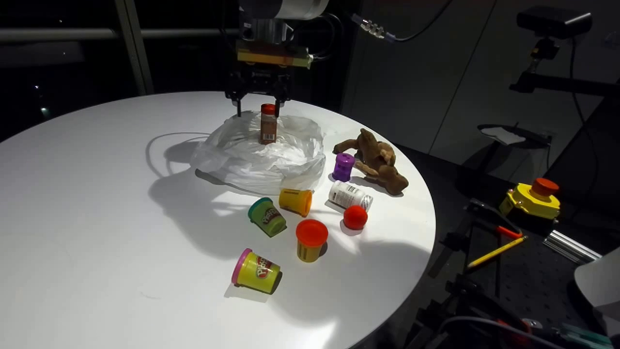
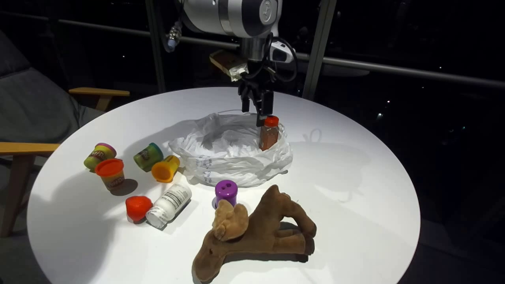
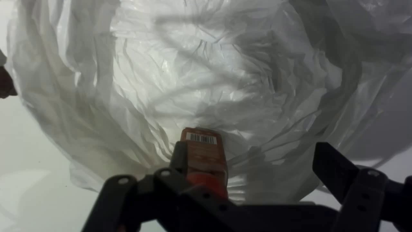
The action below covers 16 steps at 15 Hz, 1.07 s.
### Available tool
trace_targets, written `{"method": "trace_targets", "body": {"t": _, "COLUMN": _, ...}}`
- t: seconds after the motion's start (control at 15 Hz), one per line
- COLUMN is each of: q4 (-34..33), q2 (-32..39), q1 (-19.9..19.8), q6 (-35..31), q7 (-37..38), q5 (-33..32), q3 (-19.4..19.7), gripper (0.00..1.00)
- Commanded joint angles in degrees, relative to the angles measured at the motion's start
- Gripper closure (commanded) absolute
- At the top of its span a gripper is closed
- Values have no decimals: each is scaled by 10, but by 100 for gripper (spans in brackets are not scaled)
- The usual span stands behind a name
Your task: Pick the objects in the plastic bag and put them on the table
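One red-capped bottle stands in the wrinkled plastic bag at upper centre of an exterior view; the claw hangs over the bag, jaws spread wide, one jaw just beside the bottle. Toward lower centre the white tabletop carries a green can, orange can, red-lidded can and pink-lidded can; right of centre, a purple container, white bottle, red toy and brown plush moose.

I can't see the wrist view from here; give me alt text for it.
Open gripper over a wrinkled, whitish plastic bag, holding nothing. Inside the bag, a red-capped bottle with a barcode is partly hidden behind one finger; whether they touch is unclear. White table shows at the edges.
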<state>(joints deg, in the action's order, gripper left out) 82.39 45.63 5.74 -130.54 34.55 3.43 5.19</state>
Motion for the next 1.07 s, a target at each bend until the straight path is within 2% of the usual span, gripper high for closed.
{"method": "trace_targets", "body": {"t": 0.0, "q4": -32, "q2": 8, "q1": 22, "q6": 21, "q7": 23, "q5": -35, "q3": 30, "gripper": 0}}
{"method": "trace_targets", "body": {"t": 0.2, "q4": -46, "q2": 19, "q1": 36, "q6": 43, "q7": 38, "q5": -77, "q3": 50, "gripper": 0}}
{"method": "trace_targets", "body": {"t": 0.47, "q4": -69, "q2": 39, "q1": 31, "q6": 64, "q7": 29, "q5": -87, "q3": 42, "gripper": 0}}
{"method": "trace_targets", "body": {"t": 0.53, "q4": -75, "q2": 46, "q1": 31, "q6": 65, "q7": 32, "q5": -89, "q3": 44, "gripper": 25}}
{"method": "trace_targets", "body": {"t": 0.6, "q4": -83, "q2": 53, "q1": 31, "q6": 65, "q7": 34, "q5": -90, "q3": 45, "gripper": 27}}
{"method": "trace_targets", "body": {"t": 0.67, "q4": -87, "q2": 57, "q1": 32, "q6": 62, "q7": 38, "q5": -92, "q3": 49, "gripper": 34}}
{"method": "trace_targets", "body": {"t": 1.0, "q4": -105, "q2": 69, "q1": 33, "q6": 60, "q7": 46, "q5": -103, "q3": 62, "gripper": 73}}
